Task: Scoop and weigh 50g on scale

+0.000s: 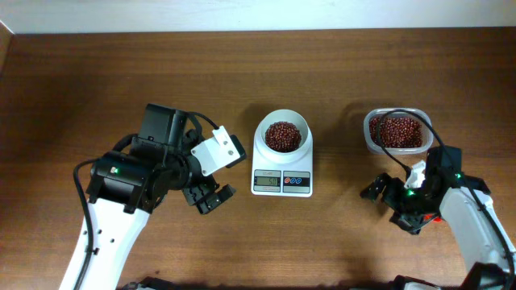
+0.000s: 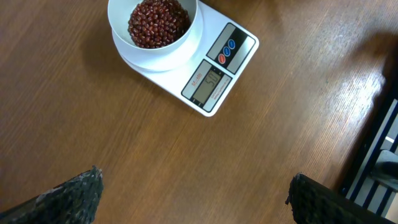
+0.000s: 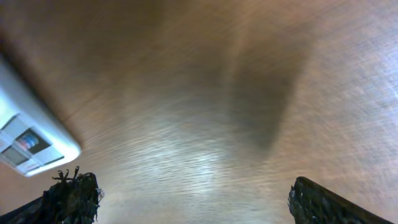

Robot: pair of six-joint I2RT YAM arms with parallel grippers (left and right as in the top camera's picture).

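One brown wood-grain table (image 1: 72,72) (scale (image 1: 282,182) mid-surface), pale strip (image 1: 242,12) beyond

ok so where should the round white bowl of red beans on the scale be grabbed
Probably the round white bowl's bare rim on the left gripper's side, from above: it stands upright, and the red beans heaped in its middle leave a white band to pinch.
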